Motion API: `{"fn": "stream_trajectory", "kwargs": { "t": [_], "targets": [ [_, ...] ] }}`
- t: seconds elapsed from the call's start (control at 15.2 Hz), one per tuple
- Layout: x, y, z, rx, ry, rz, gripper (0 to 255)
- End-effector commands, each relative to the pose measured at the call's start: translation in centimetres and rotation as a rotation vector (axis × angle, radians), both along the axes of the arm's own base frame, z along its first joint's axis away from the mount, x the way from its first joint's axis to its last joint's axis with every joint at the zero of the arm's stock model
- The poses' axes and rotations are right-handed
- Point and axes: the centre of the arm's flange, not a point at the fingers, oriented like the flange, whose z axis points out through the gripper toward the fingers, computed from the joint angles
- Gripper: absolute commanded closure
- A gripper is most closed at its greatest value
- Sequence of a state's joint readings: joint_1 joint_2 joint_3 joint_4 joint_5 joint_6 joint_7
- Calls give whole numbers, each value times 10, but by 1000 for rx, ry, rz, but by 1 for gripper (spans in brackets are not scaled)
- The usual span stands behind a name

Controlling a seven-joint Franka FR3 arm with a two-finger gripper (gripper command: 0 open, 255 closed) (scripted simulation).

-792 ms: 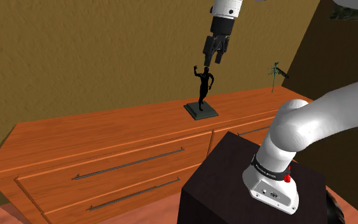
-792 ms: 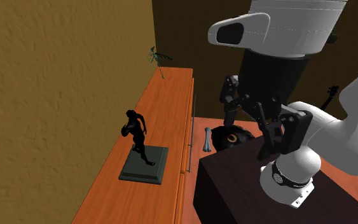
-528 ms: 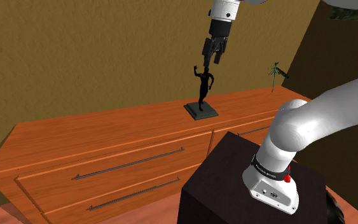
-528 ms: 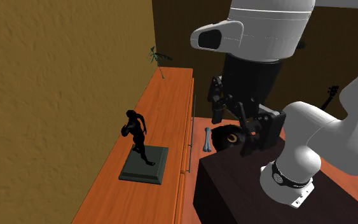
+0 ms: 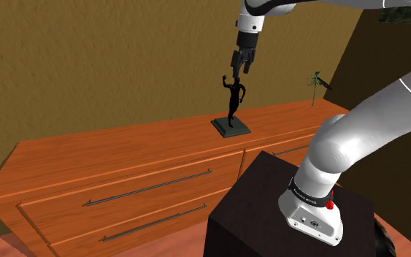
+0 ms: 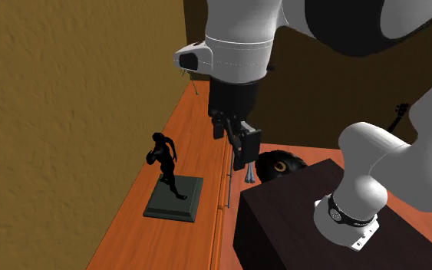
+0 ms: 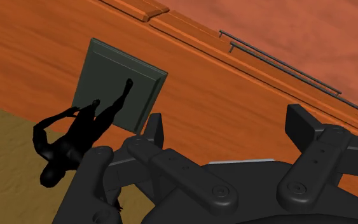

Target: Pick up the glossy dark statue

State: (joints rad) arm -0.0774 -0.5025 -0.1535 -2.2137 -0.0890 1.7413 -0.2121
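The gripper [image 5: 239, 67] [image 6: 241, 147] [image 7: 228, 130] is open: in the wrist view its two black fingers [image 7: 151, 130] stand well apart with nothing between them but the counter [image 7: 234, 95]. It points down with a slight tilt. In the shoulder view it hangs just above the head of the statue [image 5: 233, 101] without touching it. In the wrist view the statue [image 7: 75, 137] lies off to the outer side of one finger, not in the gap.

Above the gripper a short white wrist link drops steeply from the shoulder view's top edge. The arm [image 5: 357, 139] climbs from its foot on the stand [image 5: 258, 212], bends at a thick white elbow, and runs out of the picture at the upper right. In the second exterior view the white link hangs over the counter [image 6: 199, 126], with the gripper to the right of the statue [image 6: 164, 162] and above its head.

The statue is a glossy black figure standing upright on a dark grey square plinth [image 5: 231, 126] [image 6: 176, 199] [image 7: 117, 79]. It stands on the orange wooden counter [image 5: 123, 157], nearer the wall than the front edge.

Long thin handles [image 5: 149, 188] run across the drawer fronts. A thin green sprig [image 5: 315, 82] stands at the counter's far end.
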Motion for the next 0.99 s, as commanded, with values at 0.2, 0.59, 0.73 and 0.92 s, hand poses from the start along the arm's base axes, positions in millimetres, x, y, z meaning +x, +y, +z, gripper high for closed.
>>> {"fn": "stream_trajectory", "kwargs": {
  "t": [0.2,0.59,0.73,0.92],
  "targets": [
    [32,-50,-20,-42,12,10,0],
    [73,-109,-39,-90,27,21,0],
    [86,-129,-45,-106,32,25,0],
    [106,-159,-54,-130,40,31,0]
  ]
}}
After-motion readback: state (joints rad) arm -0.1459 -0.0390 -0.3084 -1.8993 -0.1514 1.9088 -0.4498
